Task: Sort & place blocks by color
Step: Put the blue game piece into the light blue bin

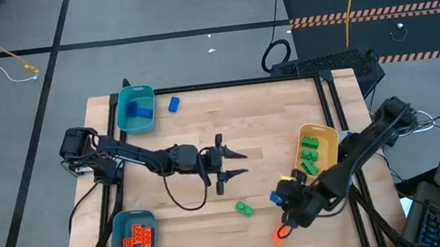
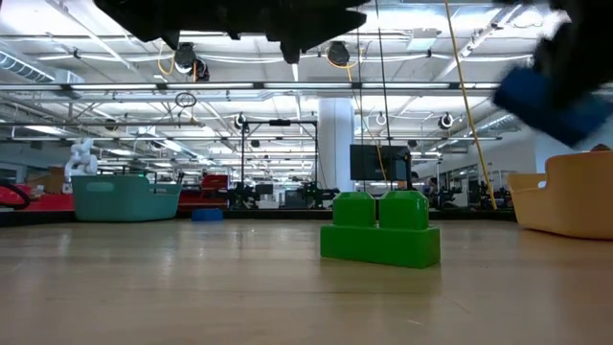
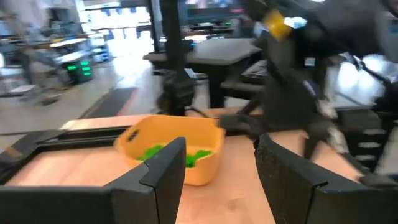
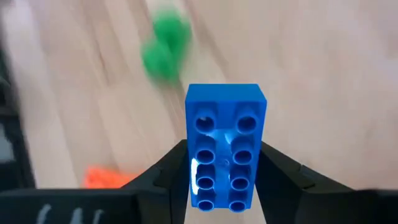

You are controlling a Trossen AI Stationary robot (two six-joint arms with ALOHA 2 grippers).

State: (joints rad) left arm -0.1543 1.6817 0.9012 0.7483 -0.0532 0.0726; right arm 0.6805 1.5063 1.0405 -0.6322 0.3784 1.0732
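My right gripper (image 4: 225, 163) is shut on a blue studded block (image 1: 277, 197) and hangs above the table's near right part, beside the yellow-orange bin (image 1: 317, 147), which holds green blocks. The held block shows blurred and high in the low view (image 2: 556, 101). A green block (image 1: 244, 209) lies flat on the table left of it, also seen in the low view (image 2: 380, 232). An orange block (image 1: 282, 234) lies near the near edge. A loose blue block (image 1: 173, 105) rests beside the far teal bin (image 1: 135, 110). My left gripper (image 1: 241, 163) hovers open over the table's middle. My right gripper pinches the blue block between its two fingers (image 4: 168, 171), one on each long side, at the end nearer the wrist (image 4: 214, 186). The studded face turns toward the camera. The block is lifted clear of the table, its other end (image 4: 225, 99) sticking out past the fingertips.
The far teal bin holds blue blocks. A near teal bin (image 1: 133, 240) at the near left corner holds orange blocks. A raised frame (image 1: 329, 94) borders the wooden table. Open wood lies between the two arms. My left wrist view shows the yellow-orange bin (image 3: 174, 152) ahead.
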